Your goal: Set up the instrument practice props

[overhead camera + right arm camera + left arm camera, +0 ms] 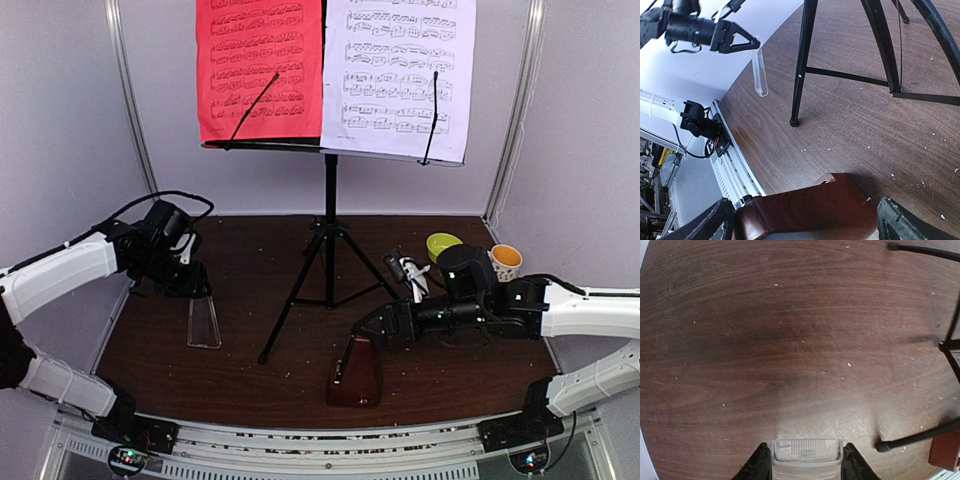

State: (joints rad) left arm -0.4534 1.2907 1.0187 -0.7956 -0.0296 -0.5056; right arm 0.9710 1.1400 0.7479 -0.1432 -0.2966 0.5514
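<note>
On speckled dark-wood table (250, 370), white walls (60, 120) round, L claw (198, 292) grips clear cover (204, 325), R claw (807, 220) gapes.

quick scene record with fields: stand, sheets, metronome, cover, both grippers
stand: black tripod music stand, upright, centre
sheets: red music sheet left, white music sheet right, both on its desk
metronome: red-brown pyramid metronome, standing in front of stand, uncovered
cover: clear plastic cover, held off to the left
left gripper: jaws closed on cover
right gripper: jaws open, either side of metronome
</note>
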